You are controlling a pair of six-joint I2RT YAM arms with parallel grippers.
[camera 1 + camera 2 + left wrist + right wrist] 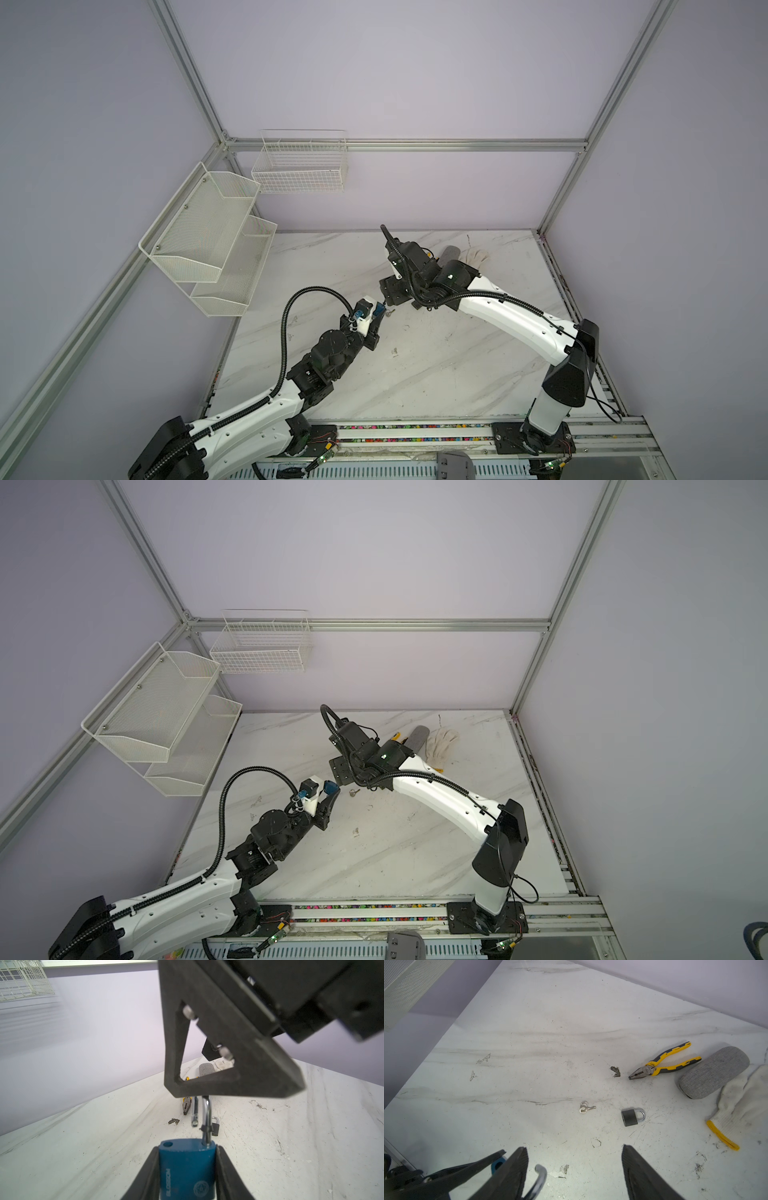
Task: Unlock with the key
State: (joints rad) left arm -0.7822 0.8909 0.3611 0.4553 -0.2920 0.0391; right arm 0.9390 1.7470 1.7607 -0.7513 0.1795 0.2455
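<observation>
One blue padlock (187,1174) sits squeezed in the left gripper (187,1149); one black padlock (630,1118) and one key ring (584,1108) lie loose; the right gripper (574,1148) gapes, holding nothing.

Overhead stereo pair, close wrist views

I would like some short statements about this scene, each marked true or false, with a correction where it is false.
1. The left gripper holds the blue padlock. True.
2. The right gripper holds the key. False: the key lies on the table, and this gripper's jaws stand open.
3. One end of the blue padlock's shackle is out of its hole. True.
4. The small black padlock has its shackle open. False: it is closed, and the lock lies on the table.
5. The pliers have red handles. False: they are yellow and grey.
</observation>
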